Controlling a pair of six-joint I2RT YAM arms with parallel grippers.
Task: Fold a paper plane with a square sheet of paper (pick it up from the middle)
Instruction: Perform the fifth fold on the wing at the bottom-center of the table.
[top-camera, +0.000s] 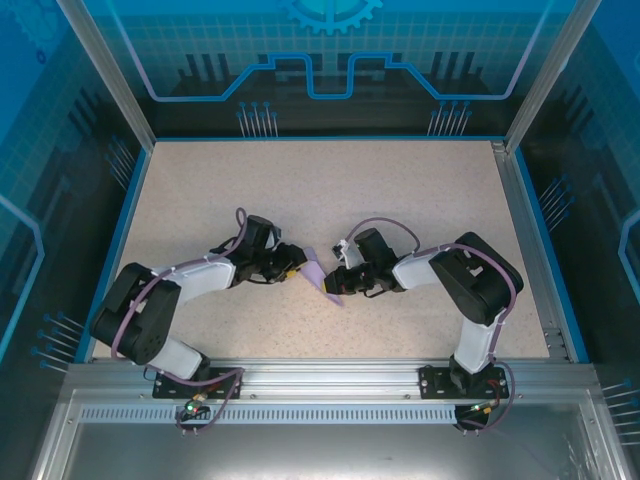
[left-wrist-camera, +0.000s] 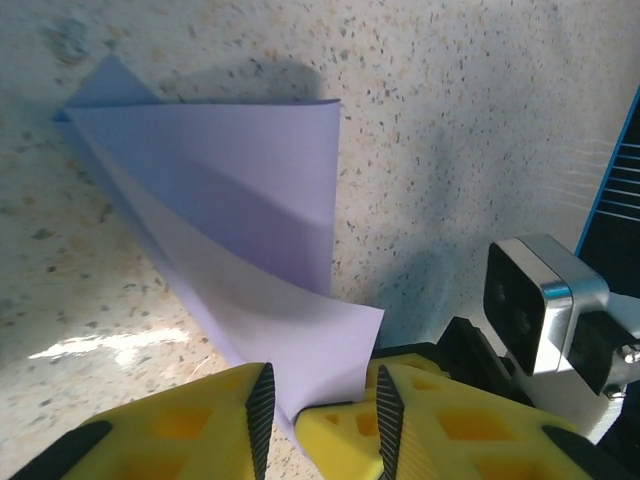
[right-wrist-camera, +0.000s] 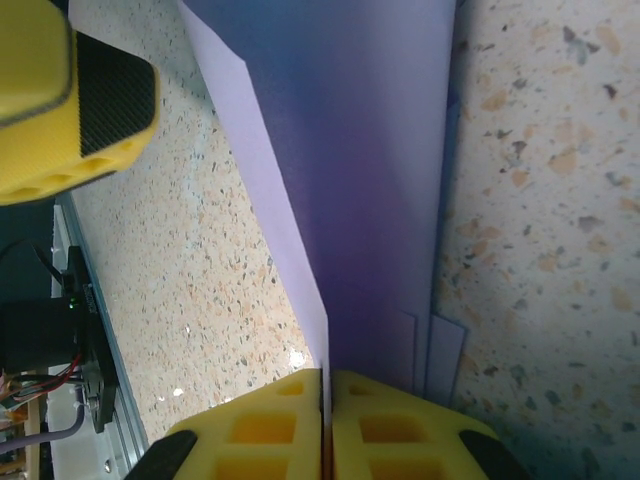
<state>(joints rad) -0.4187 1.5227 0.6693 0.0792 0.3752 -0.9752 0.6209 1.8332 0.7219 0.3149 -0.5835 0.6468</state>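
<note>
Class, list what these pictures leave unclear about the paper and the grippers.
Top view: the paper is too small to show its folds; the grippers partly cover its ends.
Left wrist view: the fingers of the left gripper and the bottom edge hide the paper's near edge.
Right wrist view: the top edge cuts off the paper's far end; the right gripper, shut on it, hides its gripped edge.

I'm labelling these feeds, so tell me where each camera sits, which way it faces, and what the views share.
Top external: above and behind the bases, looking down on the table; shows the left gripper and right gripper.
Left wrist: behind the left gripper's open fingers, facing the paper.
Right wrist: behind the right gripper's fingers, shut on the paper.
Shared: all three show the paper; the right wrist also catches a left finger.
</note>
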